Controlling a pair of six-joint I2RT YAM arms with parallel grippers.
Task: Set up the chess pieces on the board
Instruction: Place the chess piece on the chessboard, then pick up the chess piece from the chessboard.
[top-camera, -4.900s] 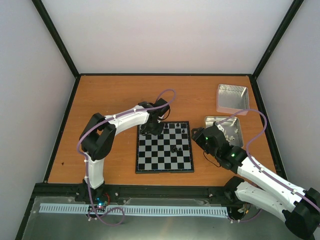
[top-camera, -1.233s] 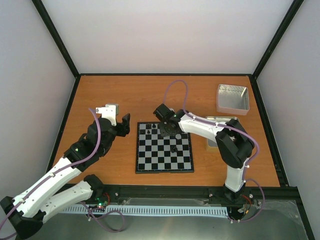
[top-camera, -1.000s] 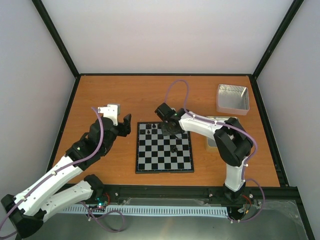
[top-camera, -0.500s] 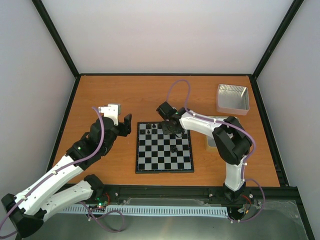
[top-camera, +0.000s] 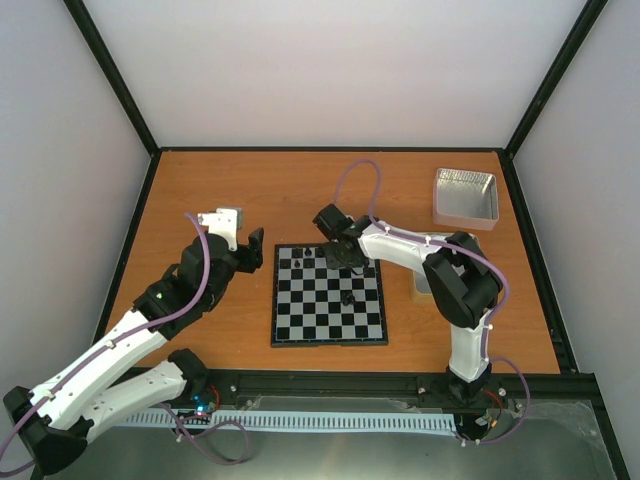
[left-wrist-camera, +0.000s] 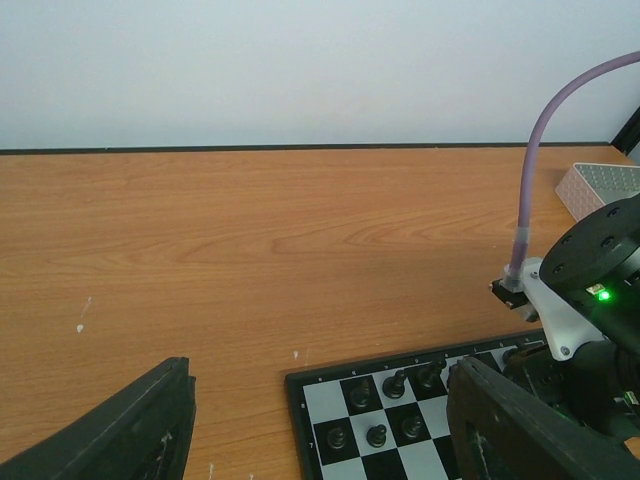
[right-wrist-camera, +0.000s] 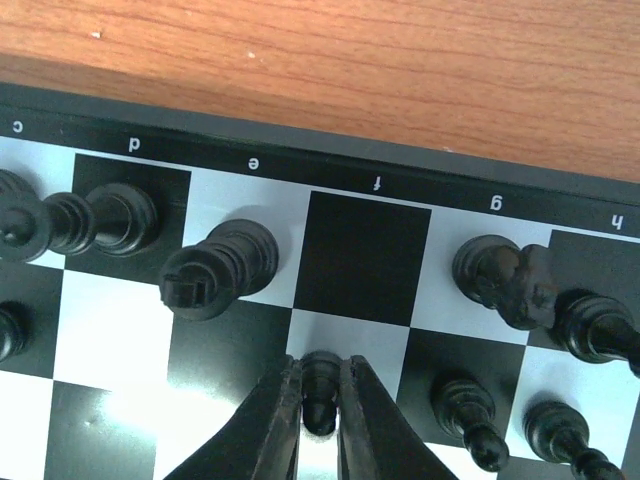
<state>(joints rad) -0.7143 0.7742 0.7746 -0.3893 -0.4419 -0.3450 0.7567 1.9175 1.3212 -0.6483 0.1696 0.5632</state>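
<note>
Now, right tool (right-wrist-camera: 320, 405): fingers pressed together on a small black piece (right-wrist-camera: 320, 385), which stands upright over the light f-file square, second row from the board's far edge.
Other chess pieces (right-wrist-camera: 215, 270): a tall one on e, a knight (right-wrist-camera: 500, 272) on g, and more on c, d and h.
Board (top-camera: 320, 322): lies mid-tabletop, with black pieces gathered along its far rows.
Left tool (left-wrist-camera: 320, 400): fingers wide apart, holding nothing, above the tabletop (top-camera: 210, 190) just left of the board's far-left corner.
Silver tin (top-camera: 465, 195): far right, well apart from the board.
</note>
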